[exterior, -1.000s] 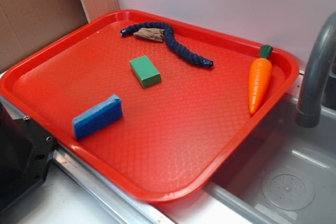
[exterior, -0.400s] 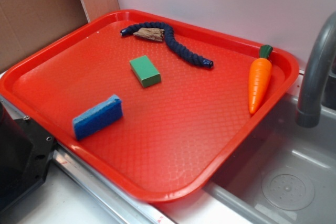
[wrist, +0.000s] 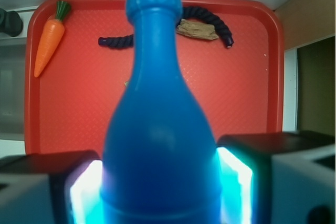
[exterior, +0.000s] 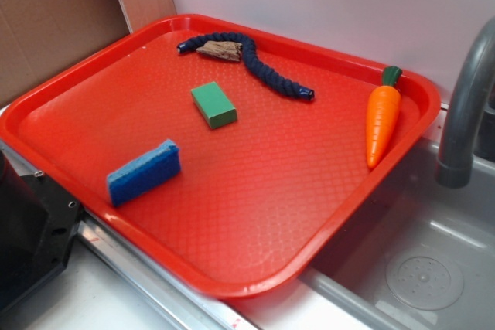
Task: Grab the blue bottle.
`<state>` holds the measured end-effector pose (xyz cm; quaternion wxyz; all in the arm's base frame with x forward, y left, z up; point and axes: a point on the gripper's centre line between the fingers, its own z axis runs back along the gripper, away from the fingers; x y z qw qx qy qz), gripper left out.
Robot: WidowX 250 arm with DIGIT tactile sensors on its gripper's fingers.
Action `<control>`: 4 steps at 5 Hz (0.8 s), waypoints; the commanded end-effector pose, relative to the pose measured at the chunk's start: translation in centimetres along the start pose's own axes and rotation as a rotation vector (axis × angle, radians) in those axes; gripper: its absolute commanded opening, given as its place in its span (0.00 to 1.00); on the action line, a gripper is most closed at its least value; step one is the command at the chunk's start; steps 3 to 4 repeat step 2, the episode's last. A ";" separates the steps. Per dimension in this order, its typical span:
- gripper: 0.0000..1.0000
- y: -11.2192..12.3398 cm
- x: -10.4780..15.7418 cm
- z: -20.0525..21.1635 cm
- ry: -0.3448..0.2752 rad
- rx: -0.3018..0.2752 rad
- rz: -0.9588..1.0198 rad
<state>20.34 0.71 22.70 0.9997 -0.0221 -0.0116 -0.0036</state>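
The blue bottle sits right between my jaws, filling the middle of my wrist view. Its wide body is down at my fingers, and its long axis runs straight away from me, narrowing to the neck and capped top at the far end. My jaws are closed to the width of the bottle's body, one pad pressed to each flank with no gap that I can see, so I judge I have hold of it. Both pads glow pale cyan where they meet the plastic.

From the exterior view neither I nor the bottle can be seen, so I judge I am holding it up clear of the red tray.

Past the bottle, in my wrist view, the tray floor spreads out below. On its far side the toy carrot lies at the left, and the dark navy rope curls behind the bottle's neck with a brown scrap beside it. In the exterior view a blue sponge and a green block also lie on the tray.

Since the grasp looks made, what matters next is that the bottle stays square between the pads.
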 end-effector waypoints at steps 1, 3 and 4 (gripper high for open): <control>0.00 0.7 -0.1 0.5 -0.027 0.002 0.000; 0.00 0.7 -0.1 0.4 -0.021 0.004 -0.006; 0.00 0.7 -0.1 0.4 -0.021 0.004 -0.006</control>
